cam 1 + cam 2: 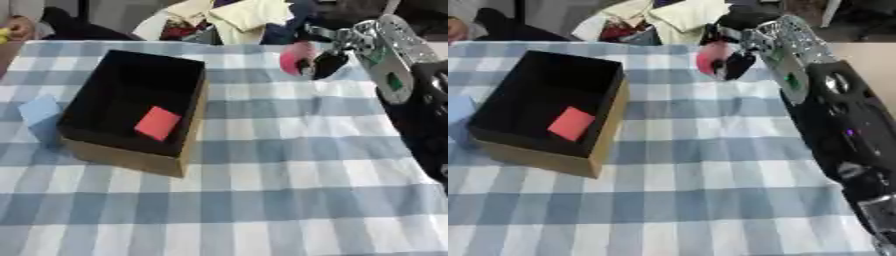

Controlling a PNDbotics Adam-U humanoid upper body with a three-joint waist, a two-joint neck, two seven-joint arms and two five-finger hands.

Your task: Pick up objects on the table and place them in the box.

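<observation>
Where the blue-and-white checked tablecloth point(289, 190) reaches its left edge, a pale blue block point(39, 114) stands just beside the left wall of an open cardboard box with a black lining point(136, 157). Inside the box, a flat red square piece point(158, 123) lies on the dark floor toward the near right corner. To the right of the box the cloth runs bare across the middle of the table. Farther right and toward the far side, a pink rounded object point(710, 58) sits in the robot's right hand point(325, 62), whose dark fingers are curled round it from the right; the object shows on the left side of the hand, well apart from the box and above the cloth, not touching it. The black and silver right arm point(833, 115) runs from that hand down the right edge toward the near corner.
</observation>
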